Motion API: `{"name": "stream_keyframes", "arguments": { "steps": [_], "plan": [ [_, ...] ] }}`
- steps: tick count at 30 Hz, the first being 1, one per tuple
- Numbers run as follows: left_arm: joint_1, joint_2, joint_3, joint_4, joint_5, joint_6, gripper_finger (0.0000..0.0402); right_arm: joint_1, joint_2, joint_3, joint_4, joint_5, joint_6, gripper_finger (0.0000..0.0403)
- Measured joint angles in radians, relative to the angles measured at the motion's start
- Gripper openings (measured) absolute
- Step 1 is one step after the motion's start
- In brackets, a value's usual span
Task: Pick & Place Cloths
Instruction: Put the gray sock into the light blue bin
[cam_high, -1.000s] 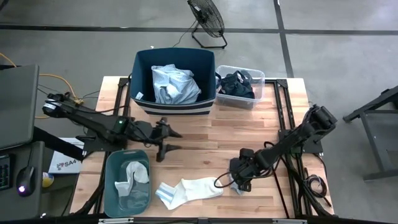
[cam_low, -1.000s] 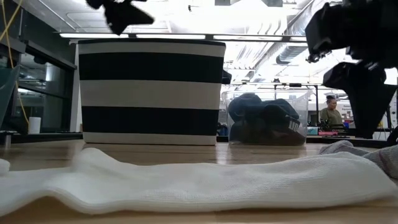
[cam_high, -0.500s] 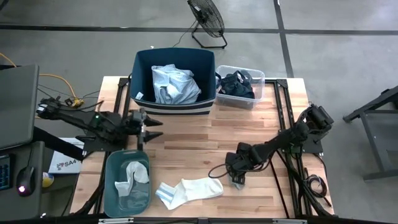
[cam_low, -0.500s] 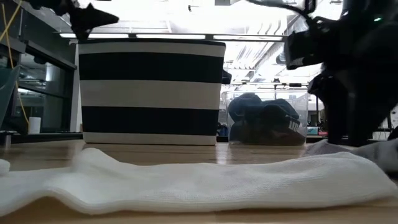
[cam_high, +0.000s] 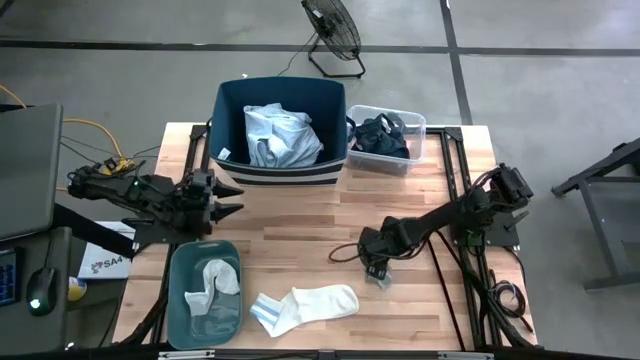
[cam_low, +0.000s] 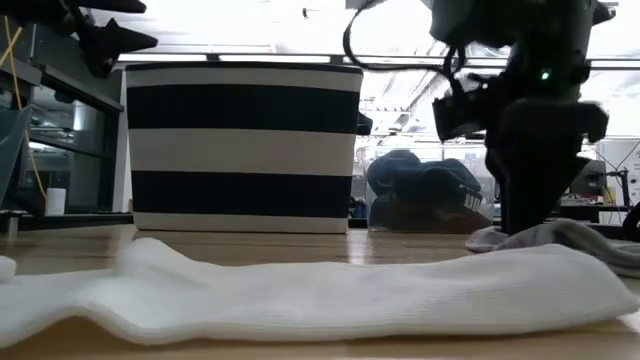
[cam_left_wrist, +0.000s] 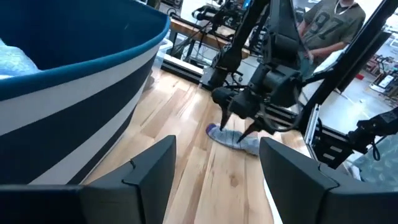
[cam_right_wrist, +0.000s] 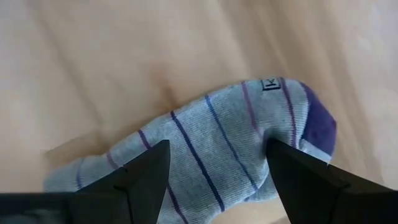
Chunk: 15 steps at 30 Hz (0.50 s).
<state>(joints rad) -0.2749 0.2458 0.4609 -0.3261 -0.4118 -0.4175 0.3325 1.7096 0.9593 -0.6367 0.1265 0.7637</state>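
Observation:
A grey sock with purple stripes (cam_right_wrist: 211, 149) lies flat on the wood near the table's right middle (cam_high: 380, 281). My right gripper (cam_right_wrist: 217, 186) is open and points down over it (cam_high: 375, 266), one finger on either side of the sock's middle. A white sock (cam_high: 305, 303) lies flat near the near edge. My left gripper (cam_high: 232, 200) is open and holds nothing. It hovers level near the table's left edge, beside the navy bin. A light blue shirt (cam_high: 280, 135) lies in that bin. A white and grey sock (cam_high: 215, 280) lies in the teal tub. My right gripper stands open over the grey sock's middle (cam_left_wrist: 239, 140), coming from above and pointing down. Whether its fingertips touch the sock, I cannot tell.
The navy bin with white stripes (cam_high: 228, 110) stands at the far edge, with a clear tub (cam_high: 415, 125) of dark cloths (cam_high: 380, 135) to its right. The teal tub (cam_high: 178, 300) sits at the near left corner. A person (cam_left_wrist: 323, 25) stands beyond the table's right side.
My left gripper has drawn back toward the table's left and far edges and turned until it points level toward the right. My right gripper has moved a little toward the table's left and far edge. It now stands over the grey sock.

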Motion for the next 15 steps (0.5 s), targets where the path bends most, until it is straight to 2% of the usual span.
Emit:
{"name": "stream_keyframes", "arguments": {
  "steps": [12,15],
  "plan": [
    [0.0,-0.022,0.0,-0.052,-0.002,-0.007,0.0228,-0.034,-0.005,-0.073,0.031,0.006,0.112,0.0257],
    [0.0,-0.022,0.0,-0.054,-0.002,-0.007,0.0228,-0.034,-0.004,-0.074,0.035,-0.002,0.132,0.0243]
  ]
}}
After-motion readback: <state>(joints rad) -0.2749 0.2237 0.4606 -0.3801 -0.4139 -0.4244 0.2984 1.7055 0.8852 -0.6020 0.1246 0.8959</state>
